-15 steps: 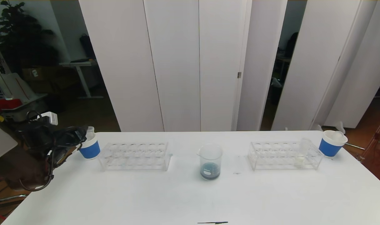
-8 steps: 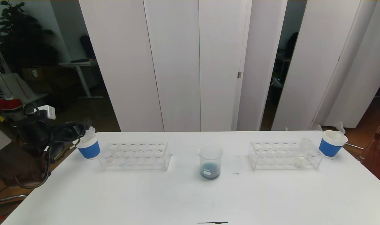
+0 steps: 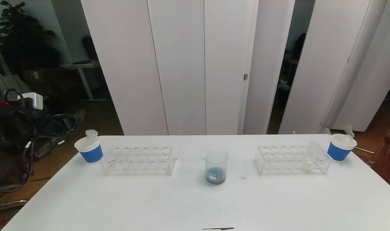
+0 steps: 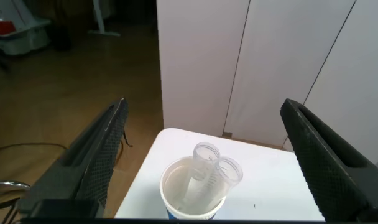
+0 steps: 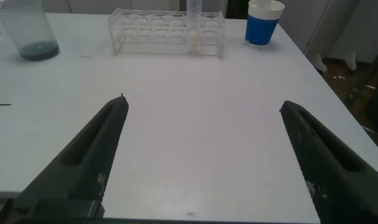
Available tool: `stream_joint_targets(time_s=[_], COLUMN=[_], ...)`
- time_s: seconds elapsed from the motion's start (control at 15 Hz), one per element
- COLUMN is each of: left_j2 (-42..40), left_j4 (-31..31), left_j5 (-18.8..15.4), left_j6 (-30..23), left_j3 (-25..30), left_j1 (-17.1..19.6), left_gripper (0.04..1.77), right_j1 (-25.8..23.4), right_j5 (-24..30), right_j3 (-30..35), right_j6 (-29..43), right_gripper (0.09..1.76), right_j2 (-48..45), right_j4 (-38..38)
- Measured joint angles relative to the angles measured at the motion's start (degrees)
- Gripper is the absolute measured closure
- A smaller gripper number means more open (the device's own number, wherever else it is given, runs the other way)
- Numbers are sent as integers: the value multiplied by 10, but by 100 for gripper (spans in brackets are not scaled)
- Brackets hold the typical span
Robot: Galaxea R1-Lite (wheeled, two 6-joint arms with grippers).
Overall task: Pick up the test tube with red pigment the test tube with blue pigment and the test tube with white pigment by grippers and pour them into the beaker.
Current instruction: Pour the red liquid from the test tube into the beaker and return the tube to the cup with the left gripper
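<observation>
The beaker (image 3: 216, 166) stands mid-table with dark blue-grey liquid at its bottom, also seen as the beaker (image 5: 27, 31) far off. The test tube with white pigment (image 3: 309, 158) stands upright in the right rack (image 3: 291, 159). No tube with red or blue pigment shows. Two empty tubes (image 4: 207, 177) lean in the left blue cup (image 3: 89, 150). My left gripper (image 4: 204, 104) is open and holds nothing, above and to the left of that cup, off the table's left edge (image 3: 73, 121). My right gripper (image 5: 202, 102) is open over bare table, near the front right.
An empty clear rack (image 3: 139, 159) sits between the left cup and the beaker. A second blue cup (image 3: 341, 147) stands at the table's far right corner, next to the right rack. White panels rise behind the table.
My left gripper opened, let go of a tube into the left blue cup, then drew back up and to the left, away from the cup. Nothing else moved.
</observation>
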Motion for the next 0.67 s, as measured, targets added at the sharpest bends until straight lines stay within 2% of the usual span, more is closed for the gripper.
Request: stream_joint_targets(time_s=[0.13,0.47,0.67], left_j2=[-56,-233,-364], left_j4=[4,41,98], left_j5=[-2,-28,-36], left_j6=[24,34,34], left_j3=[38,165,235], left_j1=[-2,-29,-53], left_gripper=[6,6,6], right_j1=[0,0,0], right_j5=[0,0,0], right_j3=[0,0,0], right_j6=[0,0,0], right_gripper=[10,10,10], right_j2=[0,0,0], right_j4=[0,0,0])
